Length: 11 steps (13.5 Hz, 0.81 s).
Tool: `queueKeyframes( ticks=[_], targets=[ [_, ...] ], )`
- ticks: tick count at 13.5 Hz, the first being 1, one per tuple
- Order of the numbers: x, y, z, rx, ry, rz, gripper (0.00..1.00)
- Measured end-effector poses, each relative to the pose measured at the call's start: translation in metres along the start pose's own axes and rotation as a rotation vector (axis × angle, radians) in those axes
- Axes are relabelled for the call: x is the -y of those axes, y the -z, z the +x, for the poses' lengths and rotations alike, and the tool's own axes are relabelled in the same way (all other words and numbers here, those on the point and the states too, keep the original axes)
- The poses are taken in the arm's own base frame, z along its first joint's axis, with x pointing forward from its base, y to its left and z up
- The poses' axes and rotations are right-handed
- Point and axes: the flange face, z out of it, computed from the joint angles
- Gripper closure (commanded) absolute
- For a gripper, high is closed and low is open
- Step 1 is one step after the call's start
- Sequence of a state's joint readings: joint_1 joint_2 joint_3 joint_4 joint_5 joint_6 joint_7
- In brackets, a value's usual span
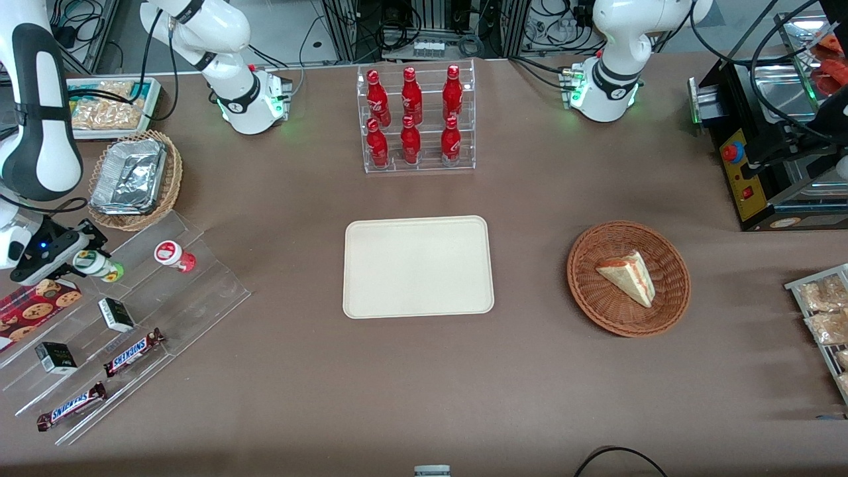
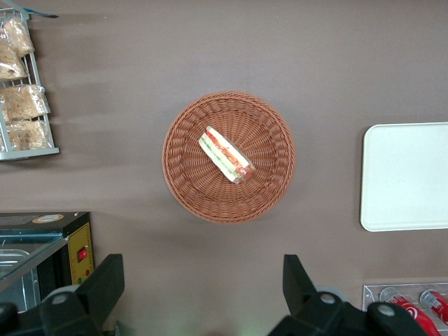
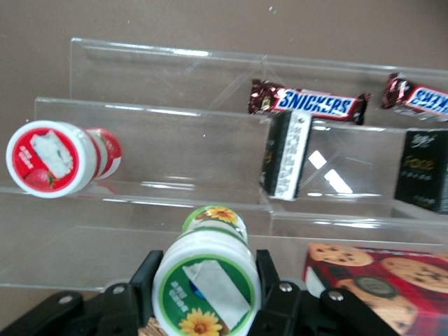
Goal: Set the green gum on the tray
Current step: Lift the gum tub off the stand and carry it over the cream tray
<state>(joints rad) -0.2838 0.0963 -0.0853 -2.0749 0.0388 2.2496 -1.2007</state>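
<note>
**One bottle gripped at acrylic steps**

Bare bench (image 1: 298, 371) w/ open room btwn clear stepped rack (image 1: 212, 291) & tray (image 1: 418, 266), tray well apart, mid-bench. Gripper (image 1: 85, 260) over rack's upper step, fingers (image 3: 143, 280) closed against green gum (image 3: 206, 283) sides. Red-lidded bottle (image 1: 173, 255) just beside; cookie box (image 1: 36, 305) close, nearer front cam.

hand (image 3: 205, 294) fingertips hidden by green gum (image 3: 208, 276)

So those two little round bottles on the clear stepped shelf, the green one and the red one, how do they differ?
The green gum has a green flower label on its lid; the red bottle has a red strawberry one. The green gum sits between the fingers of the gripper, while the red bottle lies free on a step. Both are small, white-lidded cylinders lying on their sides.
</note>
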Motion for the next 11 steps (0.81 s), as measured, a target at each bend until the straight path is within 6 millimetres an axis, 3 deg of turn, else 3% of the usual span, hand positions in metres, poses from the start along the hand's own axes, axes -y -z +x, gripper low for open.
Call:
queueKeyframes(
  ticks=[5,8,11],
  targets=[
    [-0.002,0.050,0.033,0.011,0.015,0.046,1.00],
    [0.019,0.052,0.068,0.024,-0.028,0.072,1.00],
    [0.055,0.052,0.112,0.065,-0.101,0.111,1.00]
  ],
)
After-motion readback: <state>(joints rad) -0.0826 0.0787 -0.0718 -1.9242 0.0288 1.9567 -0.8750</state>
